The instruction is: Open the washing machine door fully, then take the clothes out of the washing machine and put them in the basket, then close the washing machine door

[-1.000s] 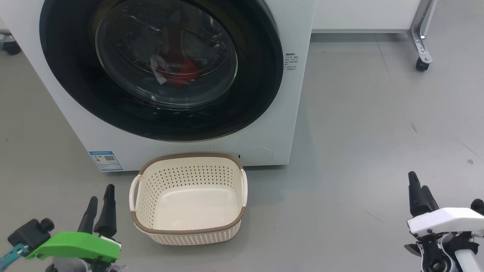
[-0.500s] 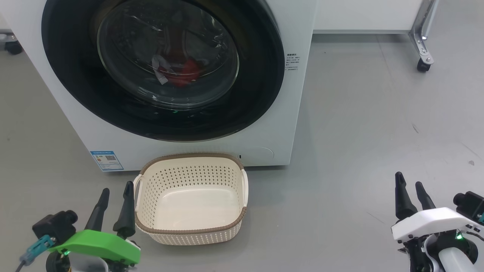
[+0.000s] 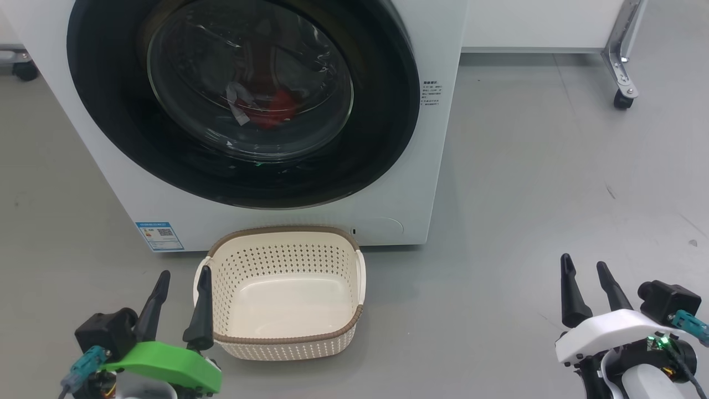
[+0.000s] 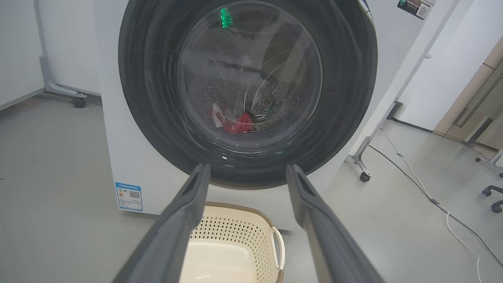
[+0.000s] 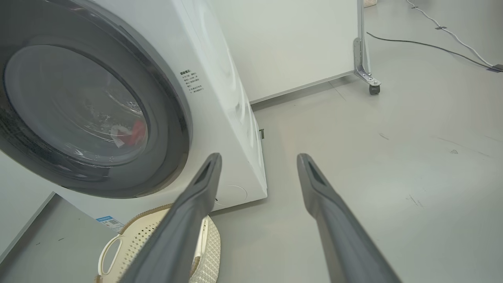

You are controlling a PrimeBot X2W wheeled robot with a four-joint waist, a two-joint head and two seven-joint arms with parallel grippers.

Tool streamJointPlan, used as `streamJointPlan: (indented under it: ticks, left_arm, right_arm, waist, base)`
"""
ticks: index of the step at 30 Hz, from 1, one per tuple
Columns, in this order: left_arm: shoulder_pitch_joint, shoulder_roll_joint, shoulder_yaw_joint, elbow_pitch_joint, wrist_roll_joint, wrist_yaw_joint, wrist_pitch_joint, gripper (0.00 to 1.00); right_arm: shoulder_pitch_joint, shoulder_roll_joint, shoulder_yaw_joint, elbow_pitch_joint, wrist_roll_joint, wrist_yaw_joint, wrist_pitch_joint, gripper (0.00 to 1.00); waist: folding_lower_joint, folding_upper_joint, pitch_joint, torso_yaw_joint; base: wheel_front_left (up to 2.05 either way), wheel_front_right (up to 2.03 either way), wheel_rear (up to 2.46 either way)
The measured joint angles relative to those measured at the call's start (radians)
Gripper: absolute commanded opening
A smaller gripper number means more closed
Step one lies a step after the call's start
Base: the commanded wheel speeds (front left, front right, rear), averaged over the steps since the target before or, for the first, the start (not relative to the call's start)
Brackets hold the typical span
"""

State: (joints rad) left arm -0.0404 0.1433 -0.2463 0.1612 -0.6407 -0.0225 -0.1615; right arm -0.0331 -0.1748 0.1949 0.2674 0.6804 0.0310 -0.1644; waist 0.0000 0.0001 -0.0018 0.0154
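Note:
The white washing machine (image 3: 443, 138) stands ahead with its round black-ringed door (image 3: 388, 122) shut. Through the glass, red and white clothes (image 3: 266, 108) lie in the drum, the same clothes (image 4: 234, 122) showing in the left wrist view. The cream basket (image 3: 285, 233) sits empty on the floor just before the machine. My left gripper (image 3: 184, 273) hangs open at the lower left, its right finger beside the basket's left handle. My right gripper (image 3: 583, 266) is open at the lower right, well clear of the machine, over bare floor.
A metal frame leg on a caster (image 3: 623, 100) stands at the back right beside a white panel. Another caster (image 3: 22, 71) is at the far left. A cable (image 4: 432, 200) runs over the grey floor to the machine's right.
Both grippers have shifted: the left moved right toward the basket's left handle; the right moved left. The head view shifted slightly.

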Motion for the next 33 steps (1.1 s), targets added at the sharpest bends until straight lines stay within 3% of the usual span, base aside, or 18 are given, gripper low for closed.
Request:
streamJointPlan:
  ticks: [26,33]
  left_arm:
    - [0.003,-0.006,-0.050,0.029,0.275,0.054,-0.088,1.00]
    - [0.003,-0.007,-0.049,0.057,0.292,0.067,-0.090,1.00]
  right_arm:
    - [0.000,0.010,0.032,0.000,-0.315,-0.044,-0.082,1.00]
    - [0.002,0.022,0.017,0.001,-0.322,-0.052,-0.083,1.00]
  waist:
    - [0.0000,0.0000,-0.005,0.010]
    - [0.0000,0.0000,-0.005,0.010]
  base:
    - [0.00,0.00,0.00]
    - [0.00,0.00,0.00]
